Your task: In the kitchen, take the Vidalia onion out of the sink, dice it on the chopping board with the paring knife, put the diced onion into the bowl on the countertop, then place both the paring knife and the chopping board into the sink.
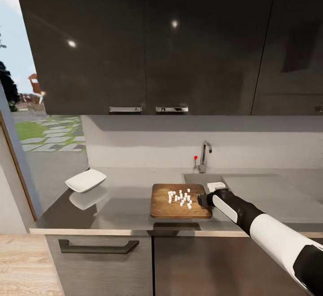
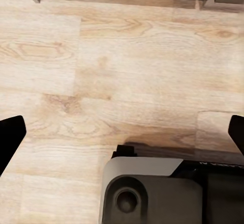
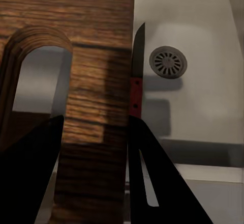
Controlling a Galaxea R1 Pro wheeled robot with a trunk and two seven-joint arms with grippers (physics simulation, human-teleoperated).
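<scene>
The long smooth grey table (image 1: 125,197) with its steel-coloured front edge runs under dark glossy wall cabinets (image 1: 148,45) and over dark base cabinets (image 1: 103,260). Set into it at the right is the rectangular stainless-steel sink (image 1: 197,178), with a chrome tap and red knob (image 1: 202,156) behind it; the right wrist view looks down into the basin (image 3: 203,96) at its round drain (image 3: 168,61).

The rectangular brown wooden chopping board (image 1: 179,202) is held up above the table by the right jaws, just left of the sink, near the front edge. A cluster of tiny white diced onion cubes (image 1: 181,198) sits on its upper face, roughly in the middle.

The right arm's black jaws (image 1: 202,199) are at the board's right short edge. In the right wrist view the right jaws (image 3: 94,132) straddle the strip of wood (image 3: 96,81) beside the oblong handle slot (image 3: 40,76), one finger (image 3: 30,173) on the slot side and the other (image 3: 152,173) on the outer side, closed on that end of the board.

The shallow white squarish bowl (image 1: 85,180) stands well apart to the left, near the table's left end.

The slim paring knife (image 3: 136,76), red handle and dark pointed blade, lies on the sink floor beside the drain, just past the board's edge.

The left jaws (image 2: 122,132) hang spread wide over pale wooden floor (image 2: 122,56), holding nothing.
</scene>
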